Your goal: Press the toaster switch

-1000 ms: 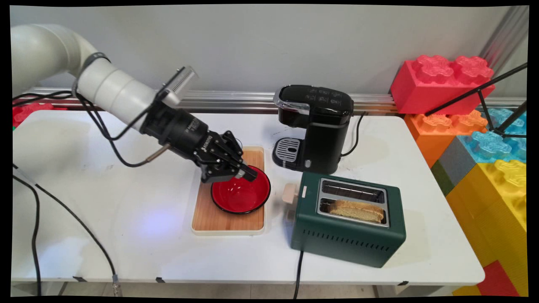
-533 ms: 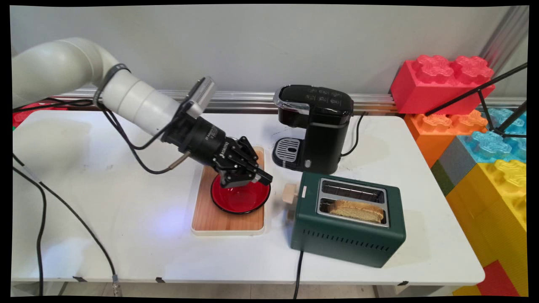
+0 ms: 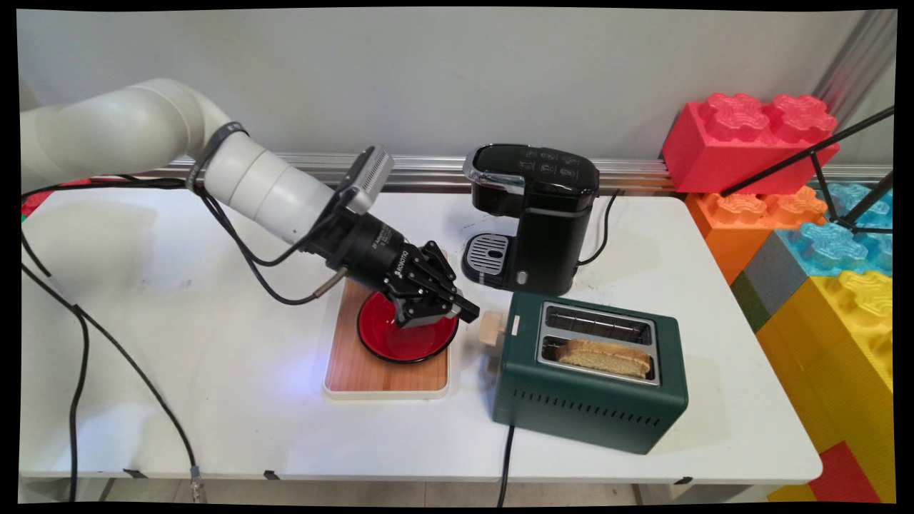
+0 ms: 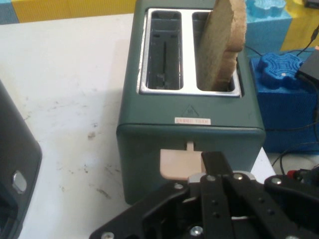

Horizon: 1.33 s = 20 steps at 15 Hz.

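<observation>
The gripper (image 3: pixel 468 314) has moved right over the bowl (image 3: pixel 400 343) toward the toaster's (image 3: pixel 593 400) lever (image 4: pixel 180 163), jaws together, holding nothing.

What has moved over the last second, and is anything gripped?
The gripper has travelled right across the red bowl and now sits close to the green toaster's beige lever. It holds nothing. Bowl, wooden board, toast and coffee maker have not moved.
</observation>
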Motion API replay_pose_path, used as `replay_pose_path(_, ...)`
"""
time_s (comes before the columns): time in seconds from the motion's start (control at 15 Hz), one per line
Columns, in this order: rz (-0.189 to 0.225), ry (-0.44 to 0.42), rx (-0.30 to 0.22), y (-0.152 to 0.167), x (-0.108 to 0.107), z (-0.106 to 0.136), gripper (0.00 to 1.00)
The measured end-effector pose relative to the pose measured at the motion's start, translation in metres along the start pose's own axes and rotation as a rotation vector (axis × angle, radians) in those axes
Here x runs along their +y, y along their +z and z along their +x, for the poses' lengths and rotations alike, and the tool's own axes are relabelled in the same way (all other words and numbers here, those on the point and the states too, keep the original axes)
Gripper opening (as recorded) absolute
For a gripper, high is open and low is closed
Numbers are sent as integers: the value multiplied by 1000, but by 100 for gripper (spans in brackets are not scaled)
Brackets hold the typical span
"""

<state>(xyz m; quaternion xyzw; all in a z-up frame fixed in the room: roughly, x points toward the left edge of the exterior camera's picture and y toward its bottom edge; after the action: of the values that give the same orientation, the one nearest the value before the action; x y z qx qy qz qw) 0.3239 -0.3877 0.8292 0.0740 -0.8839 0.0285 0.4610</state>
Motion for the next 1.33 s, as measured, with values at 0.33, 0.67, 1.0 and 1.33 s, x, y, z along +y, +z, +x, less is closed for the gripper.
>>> replay_pose_path(0.33,1,1,-5,12,-3,2,0)
replay_pose_path(0.67,0,0,-19,22,-6,2,0)
replay_pose_path(1.0,-1,-3,-22,29,-6,0,0)
replay_pose_path(1.33,0,-8,-31,35,-7,-4,0)
